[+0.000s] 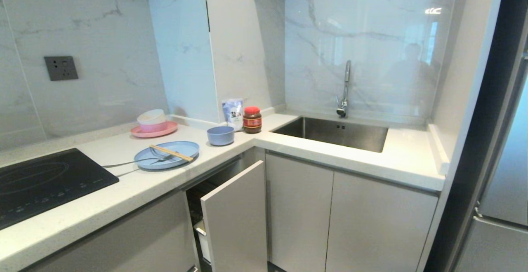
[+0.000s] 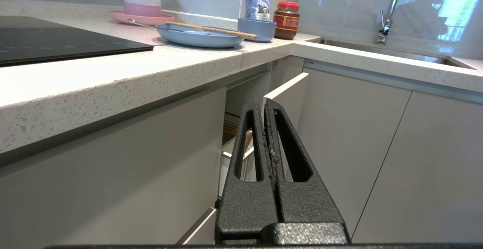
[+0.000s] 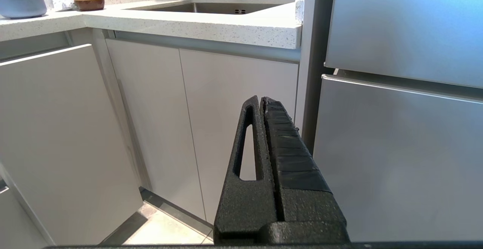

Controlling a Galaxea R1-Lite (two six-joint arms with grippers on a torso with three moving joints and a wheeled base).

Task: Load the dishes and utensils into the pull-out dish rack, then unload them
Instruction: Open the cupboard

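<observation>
Chopsticks (image 1: 171,153) lie across the plate (image 1: 167,155) on the counter (image 1: 123,185), bowl (image 1: 220,135) just right.

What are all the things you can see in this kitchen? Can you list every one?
light-blue plate: one, on the counter by the cooktop
chopsticks: a pair, wooden, lying across the plate
cutlery: silver, resting on the plate, handles toward the cooktop
light-blue bowl: one, behind the plate
pink plate: one, holding stacked white and pink bowls
salt bag: one, blue-white, at the wall
jar: one, red lid, beside the bag
cooktop: one, black
sink: one, steel, with tap
pull-out dish rack: grey front, partly out
left gripper: black, shut, below the counter
right gripper: black, shut, near the fridge
</observation>
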